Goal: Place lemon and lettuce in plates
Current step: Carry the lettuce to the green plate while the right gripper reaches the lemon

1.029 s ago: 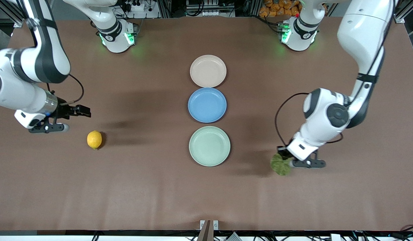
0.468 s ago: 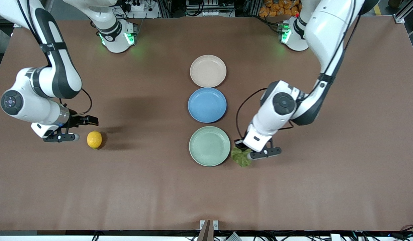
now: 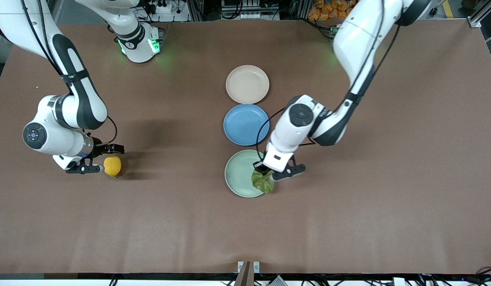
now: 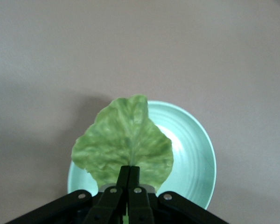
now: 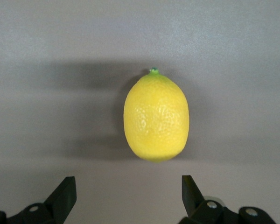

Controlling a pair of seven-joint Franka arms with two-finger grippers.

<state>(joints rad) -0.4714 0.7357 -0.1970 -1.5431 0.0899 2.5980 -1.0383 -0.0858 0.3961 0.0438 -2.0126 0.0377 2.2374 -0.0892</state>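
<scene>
My left gripper (image 3: pixel 265 171) (image 4: pixel 129 169) is shut on the stem of the lettuce (image 3: pixel 263 182) (image 4: pixel 123 142), a crinkled green leaf. The leaf hangs over the mint green plate (image 3: pixel 238 174) (image 4: pixel 192 149), on the side toward the left arm's end of the table. The beige-pink plate (image 3: pixel 247 84) lies bare nearest the robots' bases. The yellow lemon (image 3: pixel 112 165) (image 5: pixel 156 119) rests on the table toward the right arm's end. My right gripper (image 3: pixel 113 149) (image 5: pixel 128 193) hovers open close over it, with nothing between its fingers (image 5: pixel 65 196).
A blue plate (image 3: pixel 245 124) lies between the beige-pink and mint green plates, the three in a row across the table's middle. The brown table top (image 3: pixel 368 222) stretches around them.
The left arm carried the lettuce from the left arm's end of the table to over the mint green plate. The right gripper moved in toward the lemon, still open.
</scene>
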